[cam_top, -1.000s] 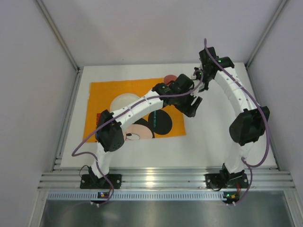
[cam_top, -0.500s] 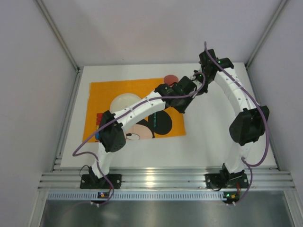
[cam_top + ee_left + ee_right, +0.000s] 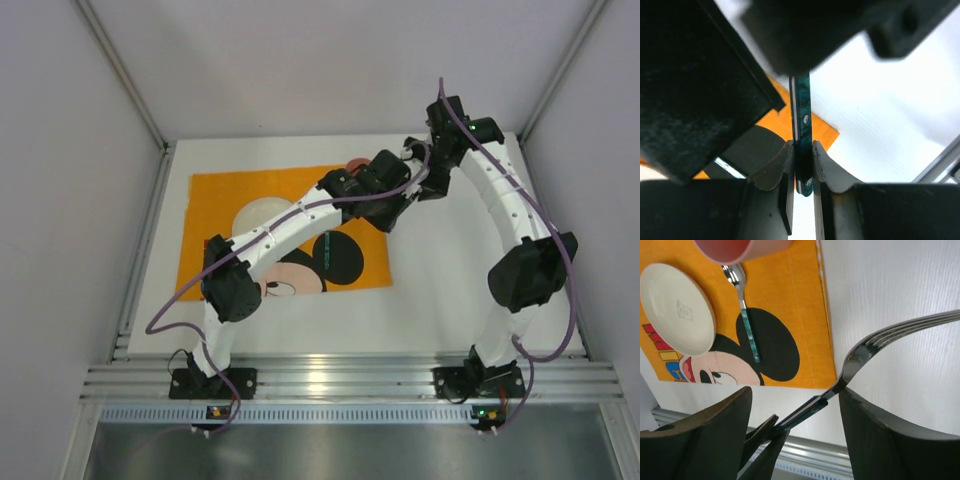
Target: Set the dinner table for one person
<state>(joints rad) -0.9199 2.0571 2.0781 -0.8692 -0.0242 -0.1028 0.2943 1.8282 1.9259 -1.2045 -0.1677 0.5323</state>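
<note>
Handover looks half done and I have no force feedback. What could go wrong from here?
1. The left gripper pinches the fork only near the end of its thin handle, so the long tine end may swing or slip out.
2. The right gripper is open, its fingers either side of the fork; backing away crookedly could knock it loose.
3. Both wrists crowd the pink cup at the orange placemat's far edge; a wide swing might tip it.

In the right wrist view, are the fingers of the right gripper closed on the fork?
No: the right gripper is open, its fingers wide apart on either side of the fork.
</note>
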